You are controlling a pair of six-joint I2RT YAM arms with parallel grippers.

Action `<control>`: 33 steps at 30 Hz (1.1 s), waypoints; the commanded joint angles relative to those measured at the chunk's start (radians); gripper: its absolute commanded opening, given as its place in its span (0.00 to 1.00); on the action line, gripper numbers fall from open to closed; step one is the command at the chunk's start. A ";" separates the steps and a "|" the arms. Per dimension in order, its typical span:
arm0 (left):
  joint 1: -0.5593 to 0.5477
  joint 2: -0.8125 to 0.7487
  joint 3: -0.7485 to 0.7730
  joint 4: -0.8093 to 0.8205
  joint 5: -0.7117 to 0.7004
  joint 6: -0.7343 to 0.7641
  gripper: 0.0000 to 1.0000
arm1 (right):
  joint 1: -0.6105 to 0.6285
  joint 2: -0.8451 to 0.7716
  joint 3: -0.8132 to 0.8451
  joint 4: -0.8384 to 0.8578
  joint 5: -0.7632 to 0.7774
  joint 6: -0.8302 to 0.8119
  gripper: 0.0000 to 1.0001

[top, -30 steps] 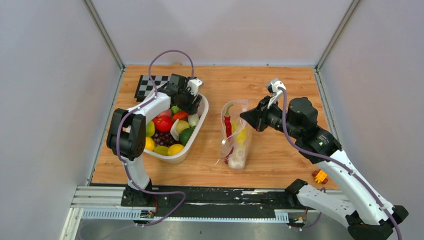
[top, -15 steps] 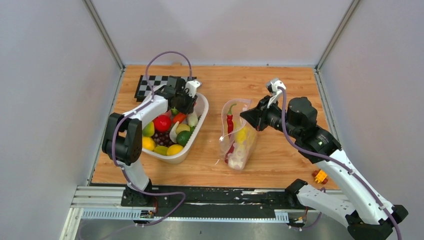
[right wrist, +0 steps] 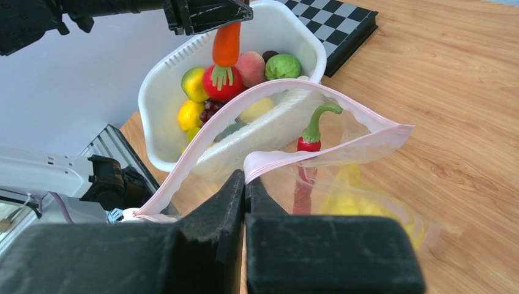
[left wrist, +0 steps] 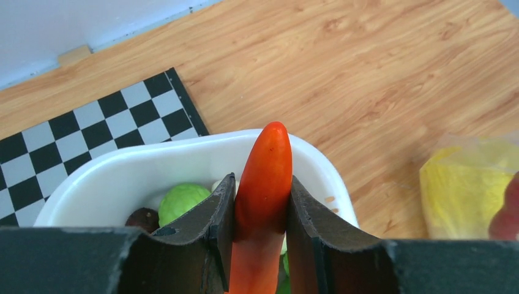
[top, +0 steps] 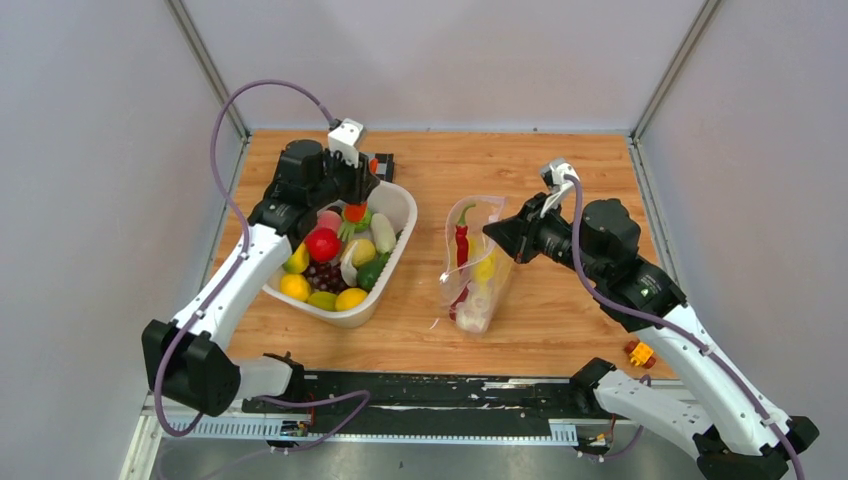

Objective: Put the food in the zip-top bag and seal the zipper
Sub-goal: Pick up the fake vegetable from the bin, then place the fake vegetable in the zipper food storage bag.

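Above the white slotted basket [left wrist: 183, 158], left gripper [left wrist: 262, 179] clamps an orange carrot [left wrist: 267, 156], base cropped. Right gripper [right wrist: 246, 180] pinches the clear pink-rimmed bag [right wrist: 352, 138].

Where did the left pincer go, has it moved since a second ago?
Yes. The left pincer, shut on the carrot, has risen almost straight up over the white basket.

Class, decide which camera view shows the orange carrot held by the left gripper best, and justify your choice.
The left wrist view: the carrot fills the centre, pinched in the left gripper. The right wrist view shows it small, hanging leaves-down over the basket. The top view gives only an orange speck.
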 commanded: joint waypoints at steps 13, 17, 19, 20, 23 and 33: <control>-0.002 -0.242 0.034 0.233 0.191 -0.433 0.21 | -0.002 -0.031 0.004 0.066 0.004 0.043 0.00; -0.002 -0.266 0.051 0.321 0.271 -0.516 0.21 | -0.002 -0.018 0.001 0.078 0.003 0.085 0.00; -0.002 -0.270 0.049 0.379 0.312 -0.581 0.21 | -0.003 -0.019 -0.009 0.086 0.011 0.100 0.00; -0.004 -0.269 0.048 0.407 0.334 -0.615 0.21 | -0.002 -0.016 -0.012 0.085 0.025 0.106 0.00; -0.032 -0.255 0.043 0.496 0.372 -0.680 0.22 | -0.002 -0.011 -0.009 0.078 0.040 0.115 0.00; -0.235 -0.218 0.031 0.708 0.340 -0.753 0.23 | -0.002 0.005 0.010 0.097 0.036 0.132 0.00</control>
